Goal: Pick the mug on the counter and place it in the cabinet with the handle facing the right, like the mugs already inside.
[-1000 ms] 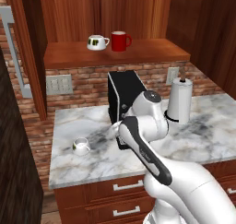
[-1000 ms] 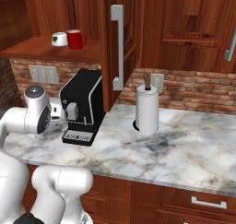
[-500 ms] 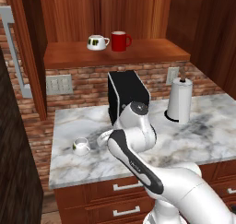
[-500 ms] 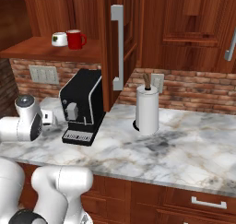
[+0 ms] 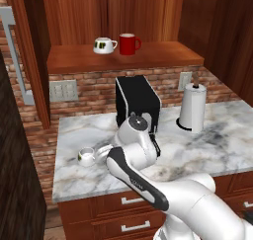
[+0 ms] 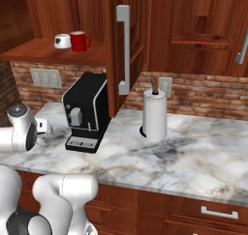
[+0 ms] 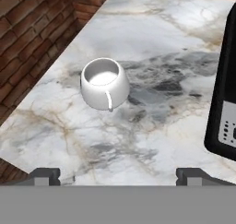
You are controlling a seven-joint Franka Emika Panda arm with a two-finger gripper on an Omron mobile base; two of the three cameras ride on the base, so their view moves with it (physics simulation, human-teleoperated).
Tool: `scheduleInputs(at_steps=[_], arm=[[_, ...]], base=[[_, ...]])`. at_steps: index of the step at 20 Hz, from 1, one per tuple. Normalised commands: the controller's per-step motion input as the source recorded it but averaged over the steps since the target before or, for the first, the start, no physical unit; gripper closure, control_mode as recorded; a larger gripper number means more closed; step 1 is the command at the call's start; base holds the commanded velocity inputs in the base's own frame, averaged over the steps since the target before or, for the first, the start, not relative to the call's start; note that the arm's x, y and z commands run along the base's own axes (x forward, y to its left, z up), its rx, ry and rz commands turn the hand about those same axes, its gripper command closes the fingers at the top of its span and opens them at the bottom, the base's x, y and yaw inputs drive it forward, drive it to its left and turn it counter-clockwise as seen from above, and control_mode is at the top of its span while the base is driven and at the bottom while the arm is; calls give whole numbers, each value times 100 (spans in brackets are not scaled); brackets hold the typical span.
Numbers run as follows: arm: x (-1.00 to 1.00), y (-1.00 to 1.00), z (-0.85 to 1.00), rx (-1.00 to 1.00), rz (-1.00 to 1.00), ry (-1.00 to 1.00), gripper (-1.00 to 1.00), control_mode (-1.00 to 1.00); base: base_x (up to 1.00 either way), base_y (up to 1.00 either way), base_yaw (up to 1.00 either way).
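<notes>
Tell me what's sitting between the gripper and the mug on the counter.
Nothing: in the hand view, bare marble counter separates the open gripper from the mug.

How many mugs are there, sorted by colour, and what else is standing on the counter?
White mugs: 2, one on the counter, one on the cabinet shelf
Red mugs: 1
Black coffee machines: 1
Paper towel rolls: 1
Total: 5

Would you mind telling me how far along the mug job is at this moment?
Nothing is done: the mug stands upright on the counter, untouched. In hand: the open gripper hangs short of it, fingertips spread. Left: grasp, lift, and set it in the cabinet beside the mugs, handle right.
</notes>
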Motion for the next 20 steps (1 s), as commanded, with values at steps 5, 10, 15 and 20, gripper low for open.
scheduleInputs(at_steps=[5, 10, 15, 20], arm=[[2, 23, -20, 0, 3, 0, -100, -100], [4, 13, -23, 0, 3, 0, -100, -100], [7, 0, -18, 0, 1, 0, -100, -100], [10, 0, -13, 0, 0, 0, -100, -100]], base=[[0, 0, 0], [0, 0, 0], [0, 0, 0], [0, 0, 0]])
